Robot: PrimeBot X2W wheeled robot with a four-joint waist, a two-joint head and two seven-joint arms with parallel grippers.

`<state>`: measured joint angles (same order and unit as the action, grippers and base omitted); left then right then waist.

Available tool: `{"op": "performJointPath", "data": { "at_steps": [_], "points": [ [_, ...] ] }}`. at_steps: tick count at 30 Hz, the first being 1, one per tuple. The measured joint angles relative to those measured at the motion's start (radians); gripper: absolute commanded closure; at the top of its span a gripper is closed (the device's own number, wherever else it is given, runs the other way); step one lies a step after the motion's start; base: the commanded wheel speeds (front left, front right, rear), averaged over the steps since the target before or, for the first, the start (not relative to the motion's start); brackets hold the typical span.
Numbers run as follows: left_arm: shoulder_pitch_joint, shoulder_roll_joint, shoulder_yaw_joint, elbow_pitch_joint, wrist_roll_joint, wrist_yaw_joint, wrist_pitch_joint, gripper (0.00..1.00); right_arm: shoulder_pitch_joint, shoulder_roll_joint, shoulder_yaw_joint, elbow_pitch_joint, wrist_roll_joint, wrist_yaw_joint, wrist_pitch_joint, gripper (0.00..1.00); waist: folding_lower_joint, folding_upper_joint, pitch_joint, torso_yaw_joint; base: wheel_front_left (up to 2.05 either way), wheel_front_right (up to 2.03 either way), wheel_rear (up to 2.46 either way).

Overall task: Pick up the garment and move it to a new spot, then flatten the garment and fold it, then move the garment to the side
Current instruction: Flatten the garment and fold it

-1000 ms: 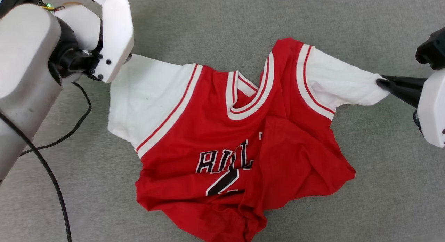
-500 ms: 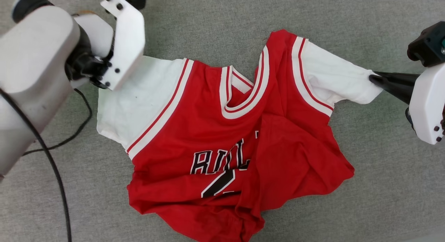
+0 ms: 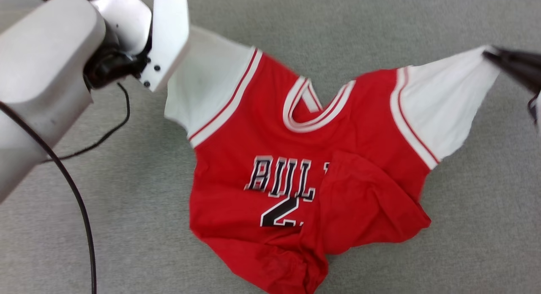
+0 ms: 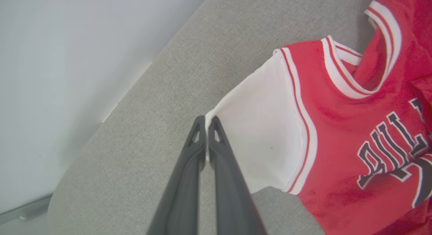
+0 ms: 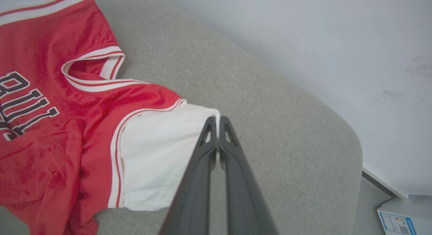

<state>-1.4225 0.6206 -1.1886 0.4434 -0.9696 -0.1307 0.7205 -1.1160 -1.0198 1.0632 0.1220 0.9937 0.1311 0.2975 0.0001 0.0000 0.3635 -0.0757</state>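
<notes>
Grey cloth surface (image 3: pixel 380 32); beyond its edge — labelled box (image 5: pixel 401 218)

Head camera: we look steeply down on the garment (image 3: pixel 253 133). Wrist cameras: close, low, facing inward from opposite ends, sharing it.

Right claw (image 5: pixel 218 122) pinched on white sleeve (image 5: pixel 158 160) edge, red garment (image 5: pixel 50 127) on grey surface (image 5: pixel 270 127)

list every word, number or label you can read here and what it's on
"BUL": black, white-outlined letters on the chest of the red garment; a fold of red cloth hides the rest.
"2": black number under those letters, its lower part hidden by crumpled cloth.
Label on the white box: blue print and a square code, too small to read.
</notes>
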Motion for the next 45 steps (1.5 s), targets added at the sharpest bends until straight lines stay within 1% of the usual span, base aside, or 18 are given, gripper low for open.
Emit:
{"op": "performJointPath", "data": {
  "at_steps": [6,12,17,19,25,30,35,38,41,45],
  "points": [
    [-0.109,0.026,0.010,-0.023,-0.001,0.000,-0.142,1.00,-0.102,-0.018,-0.049,0.018,-0.031,0.000,0.003,1.00,0.0000,0.0000,-0.068,0.040,0.00,0.00,0.00],
    [-0.225,0.024,0.046,0.022,0.029,0.000,-0.285,1.00,-0.261,0.006,-0.071,0.078,-0.080,0.000,0.035,1.00,0.0000,0.0000,-0.067,0.061,0.00,0.00,0.00],
    [-0.336,-0.004,0.103,0.102,0.070,0.003,-0.404,1.00,-0.439,0.067,-0.060,0.158,-0.136,0.000,0.057,1.00,0.0000,0.0000,-0.020,0.063,0.00,0.00,0.00],
    [-0.382,-0.021,0.135,0.134,0.071,0.017,-0.446,1.00,-0.519,0.098,-0.054,0.196,-0.157,0.000,0.057,1.00,0.0000,0.0000,0.005,0.064,0.00,0.00,0.00],
    [-0.546,-0.064,0.206,0.217,0.096,0.045,-0.547,1.00,-0.758,0.177,-0.039,0.313,-0.201,0.000,0.014,1.00,0.0000,0.0000,0.085,0.065,0.00,0.00,0.00],
    [-0.622,-0.105,0.223,0.297,0.116,0.052,-0.608,1.00,-0.909,0.205,-0.003,0.399,-0.229,0.000,-0.036,1.00,0.0000,0.0000,0.136,0.074,0.00,0.00,0.00],
    [-0.644,-0.123,0.216,0.368,0.131,0.039,-0.645,1.00,-0.972,0.244,0.067,0.464,-0.217,0.000,-0.072,1.00,0.0001,0.0000,0.170,0.076,0.00,0.00,0.00],
    [-0.644,-0.124,0.212,0.404,0.128,0.029,-0.663,1.00,-0.984,0.251,0.122,0.496,-0.200,0.000,-0.093,1.00,0.0000,0.0000,0.189,0.075,0.00,0.00,0.00],
    [-0.621,-0.128,0.204,0.431,0.119,0.019,-0.685,1.00,-0.957,0.263,0.166,0.511,-0.170,0.000,-0.122,1.00,0.0001,0.0000,0.204,0.074,0.00,0.00,0.00],
    [-0.546,-0.125,0.188,0.450,0.109,0.011,-0.729,1.00,-0.864,0.287,0.197,0.522,-0.138,0.000,-0.169,1.00,0.0001,0.0000,0.203,0.073,0.00,0.00,0.00]
  ]
}}
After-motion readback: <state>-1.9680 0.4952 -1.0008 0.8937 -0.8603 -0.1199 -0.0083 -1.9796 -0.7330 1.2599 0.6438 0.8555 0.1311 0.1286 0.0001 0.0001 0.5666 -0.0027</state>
